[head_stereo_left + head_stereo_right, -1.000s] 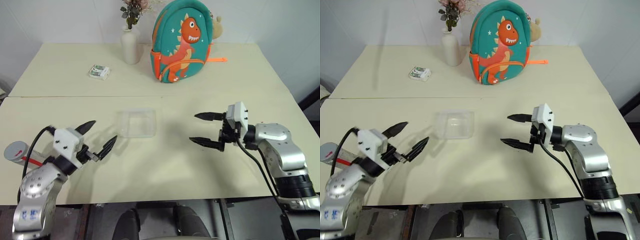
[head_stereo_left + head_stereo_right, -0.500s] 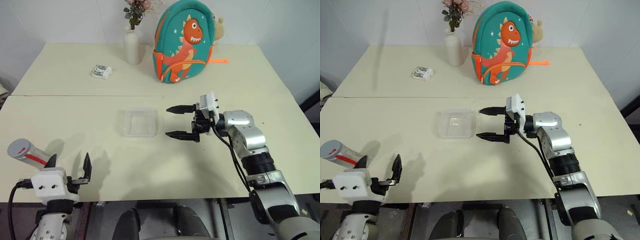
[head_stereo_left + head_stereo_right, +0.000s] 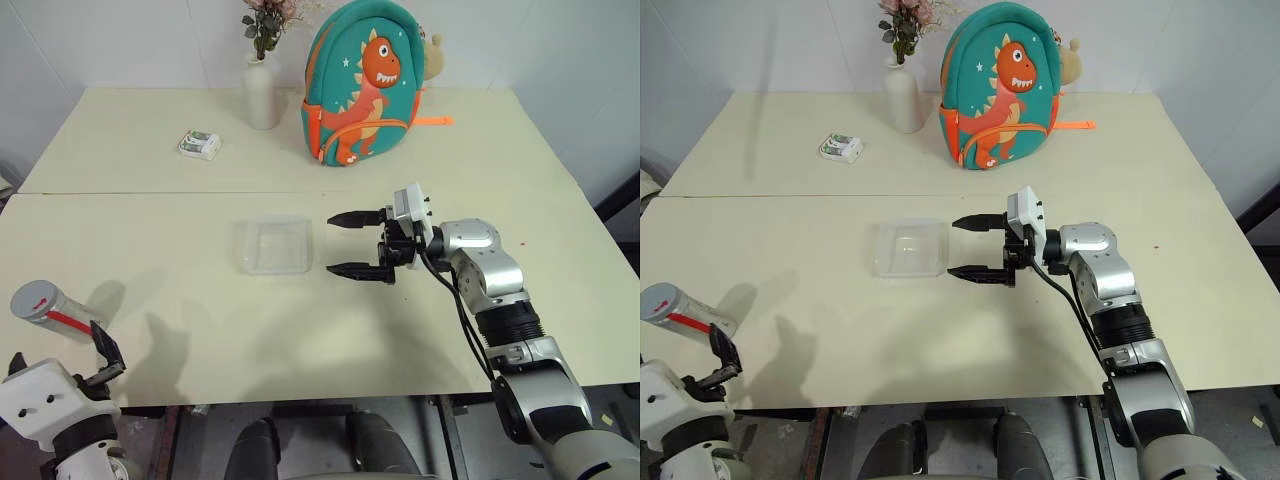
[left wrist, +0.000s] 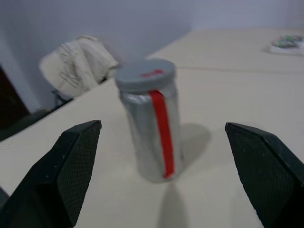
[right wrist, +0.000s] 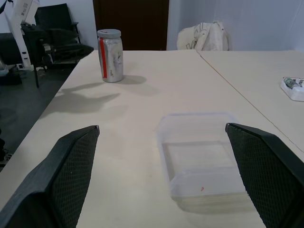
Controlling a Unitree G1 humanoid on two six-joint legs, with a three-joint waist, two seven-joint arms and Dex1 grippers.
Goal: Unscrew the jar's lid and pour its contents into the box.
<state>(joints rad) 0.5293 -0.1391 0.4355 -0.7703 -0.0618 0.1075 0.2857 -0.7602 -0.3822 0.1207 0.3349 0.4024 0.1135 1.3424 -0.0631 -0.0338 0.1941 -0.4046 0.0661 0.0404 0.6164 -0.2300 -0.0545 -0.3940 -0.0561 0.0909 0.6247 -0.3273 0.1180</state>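
Left wrist view: left end effector (image 4: pixel 164 190) gapes wide, lined up on the upright, capped jar (image 4: pixel 150 121); right end effector (image 3: pixel 348 243) wide beside the box (image 3: pixel 275 245); next, grasp the jar

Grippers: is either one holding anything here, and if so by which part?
Nothing is held. The left gripper is open short of the jar without touching; the right gripper is open beside the box.

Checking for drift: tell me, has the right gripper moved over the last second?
Yes. The right gripper has swung left across the table, from well clear of the box to just beside its right edge, jaws open.
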